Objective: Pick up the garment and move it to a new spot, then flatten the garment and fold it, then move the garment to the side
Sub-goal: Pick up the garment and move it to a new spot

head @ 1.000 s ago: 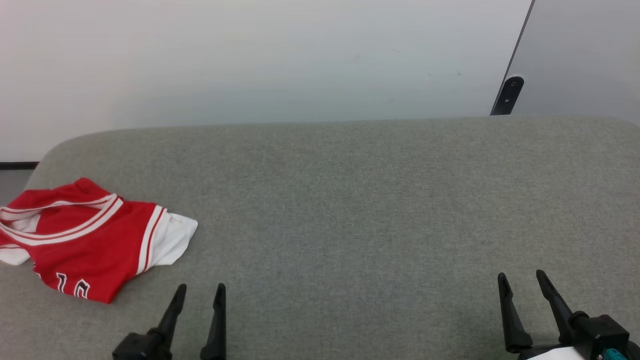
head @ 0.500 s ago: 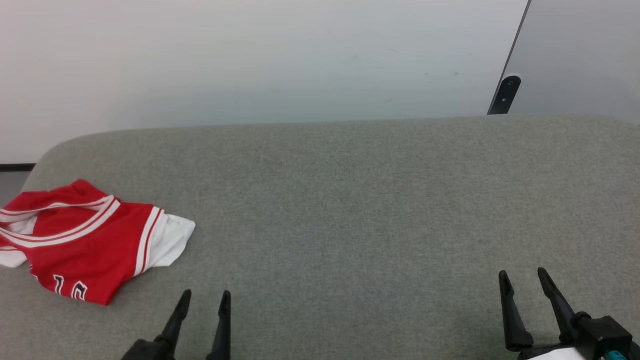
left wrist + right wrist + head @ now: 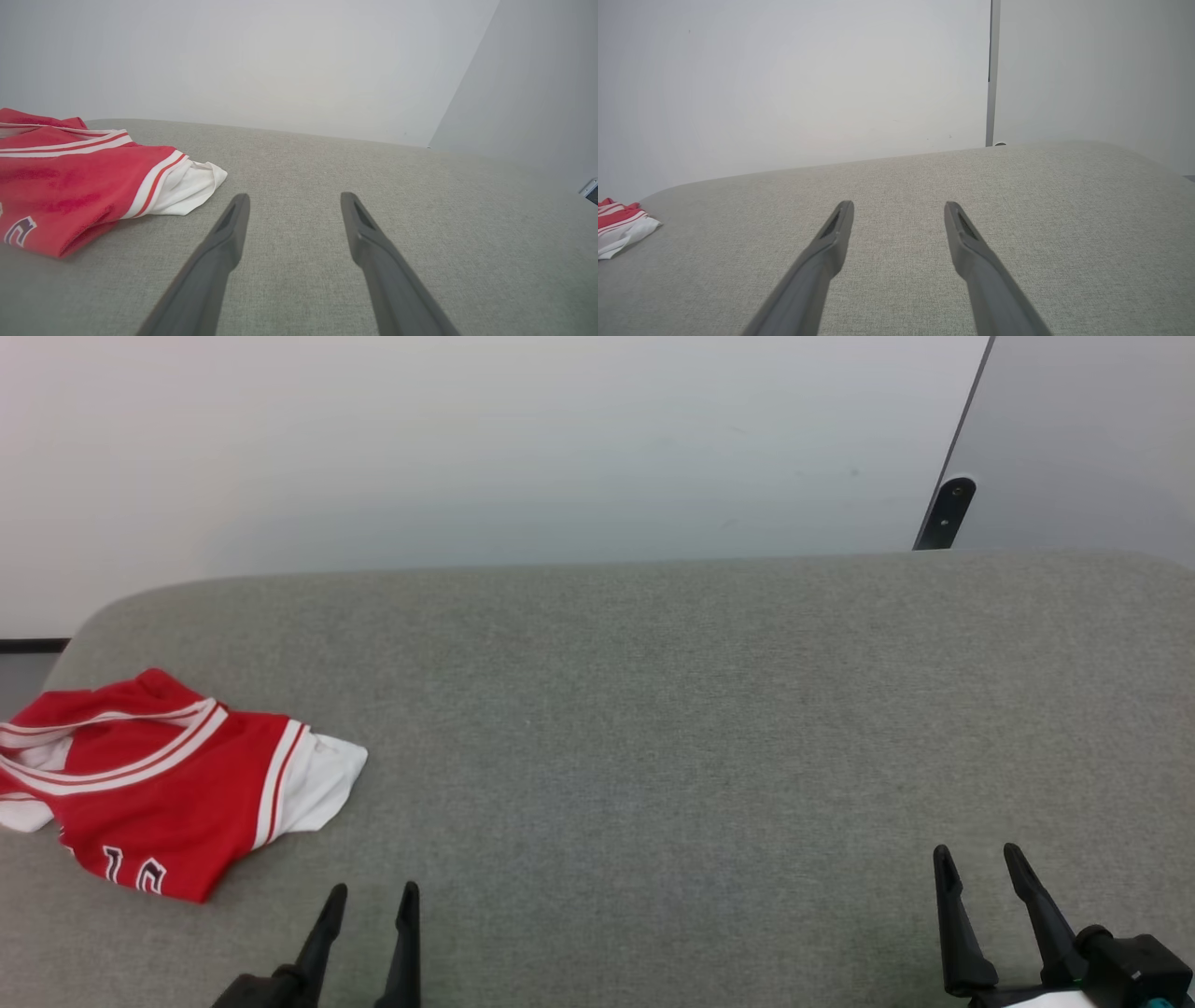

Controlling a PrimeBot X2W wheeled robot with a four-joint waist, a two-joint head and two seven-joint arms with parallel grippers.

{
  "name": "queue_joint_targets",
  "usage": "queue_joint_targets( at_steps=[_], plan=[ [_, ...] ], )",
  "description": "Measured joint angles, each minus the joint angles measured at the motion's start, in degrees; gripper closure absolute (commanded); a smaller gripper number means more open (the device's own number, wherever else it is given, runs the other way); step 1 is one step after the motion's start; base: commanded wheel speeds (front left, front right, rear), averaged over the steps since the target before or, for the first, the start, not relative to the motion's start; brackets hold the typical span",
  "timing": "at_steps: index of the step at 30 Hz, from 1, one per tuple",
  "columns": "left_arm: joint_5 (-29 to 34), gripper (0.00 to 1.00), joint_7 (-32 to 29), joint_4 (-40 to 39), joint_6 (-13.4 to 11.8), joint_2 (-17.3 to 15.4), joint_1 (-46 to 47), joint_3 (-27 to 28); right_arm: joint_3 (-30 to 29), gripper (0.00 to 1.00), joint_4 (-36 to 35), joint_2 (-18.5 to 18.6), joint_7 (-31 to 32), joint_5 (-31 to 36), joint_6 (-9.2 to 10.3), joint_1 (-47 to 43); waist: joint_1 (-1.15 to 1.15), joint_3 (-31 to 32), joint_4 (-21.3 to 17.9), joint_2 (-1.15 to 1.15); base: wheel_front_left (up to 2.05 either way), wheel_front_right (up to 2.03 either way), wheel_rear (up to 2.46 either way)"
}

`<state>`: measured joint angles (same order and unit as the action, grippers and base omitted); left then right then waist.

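The garment (image 3: 159, 793) is a red jersey with white sleeves and striped trim, lying in a folded bundle at the far left of the grey cushioned surface (image 3: 653, 709). Part of its black lettering shows near the front edge. My left gripper (image 3: 372, 894) stands open at the lower left, a short way right of and nearer than the garment, holding nothing. In the left wrist view the garment (image 3: 70, 182) lies left of the open left gripper (image 3: 294, 198). My right gripper (image 3: 976, 857) is open at the lower right, far from it. The right wrist view shows the garment (image 3: 621, 224) at its left edge, beyond the open right gripper (image 3: 899, 207).
A pale wall (image 3: 467, 448) rises behind the cushioned surface. A grey panel (image 3: 1092, 439) with a dark bracket (image 3: 948, 509) stands at the back right. The surface's rounded left edge drops off near the garment.
The left gripper has drawn back a little toward the bottom edge. The right gripper has stayed in place. The garment lies as before.
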<state>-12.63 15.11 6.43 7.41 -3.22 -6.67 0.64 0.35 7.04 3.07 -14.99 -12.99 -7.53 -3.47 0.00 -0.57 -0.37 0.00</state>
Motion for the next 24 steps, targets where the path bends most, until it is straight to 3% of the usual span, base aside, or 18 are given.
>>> queue_joint_targets(
  at_steps=[12,24],
  plan=[
    [-0.58,0.00,0.00,0.86,0.00,0.19,1.02,1.04,2.23,0.00,-1.40,1.05,-0.01,-1.66,0.00,-0.87,0.00,-0.27,3.16,0.00,0.00,0.00,0.00],
    [-1.12,0.00,0.00,1.59,-0.83,0.30,1.24,0.59,4.68,0.00,-0.93,2.34,0.04,-1.66,0.00,0.53,0.00,-0.64,11.47,0.00,0.00,0.00,0.00]
  ],
)
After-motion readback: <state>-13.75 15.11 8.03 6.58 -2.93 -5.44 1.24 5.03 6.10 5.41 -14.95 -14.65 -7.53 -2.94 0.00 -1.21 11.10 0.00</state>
